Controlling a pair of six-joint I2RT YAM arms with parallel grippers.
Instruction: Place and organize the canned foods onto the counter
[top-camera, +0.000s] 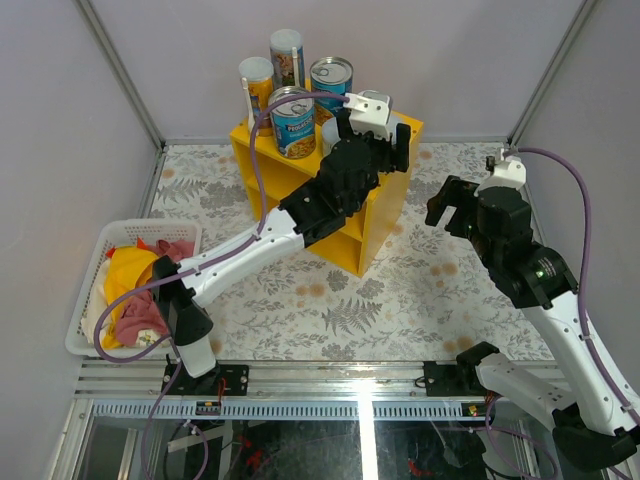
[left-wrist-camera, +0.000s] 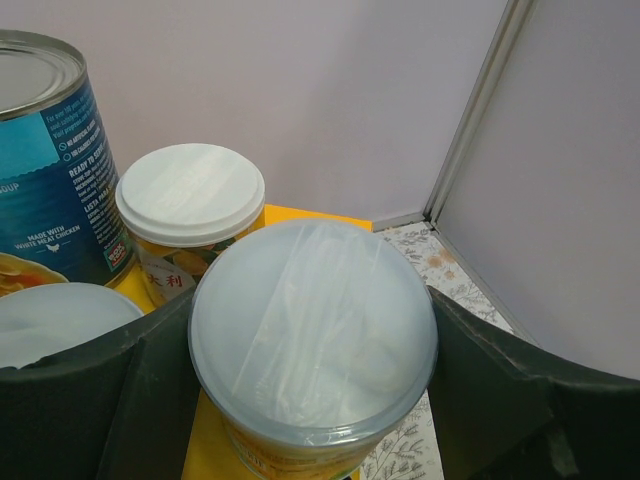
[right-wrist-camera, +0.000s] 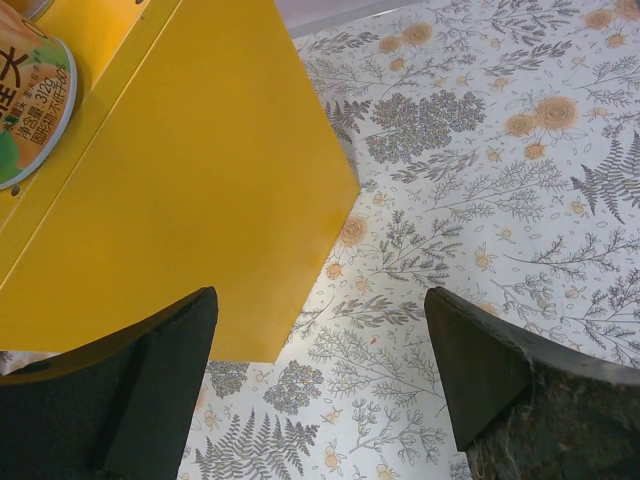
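Observation:
The yellow counter (top-camera: 385, 205) stands at the back middle. On its top stand a tall yellow tube, a tall dark-blue one, and two blue-labelled steel cans (top-camera: 292, 122). My left gripper (top-camera: 372, 140) is over the top's right part, shut on a short pale-lidded can (left-wrist-camera: 313, 330) that sits low on the yellow top. Beside it in the left wrist view are another white-lidded can (left-wrist-camera: 190, 195), a blue can (left-wrist-camera: 45, 170) and a third pale lid (left-wrist-camera: 50, 322). My right gripper (top-camera: 450, 212) is open and empty, right of the counter above the floral cloth (right-wrist-camera: 320, 330).
A white laundry basket (top-camera: 88, 290) with red and yellow cloths sits at the left edge. Grey walls and metal posts close the back and sides. In the right wrist view the counter's yellow side (right-wrist-camera: 190, 190) is near the left finger, with a labelled can (right-wrist-camera: 30, 100) on top.

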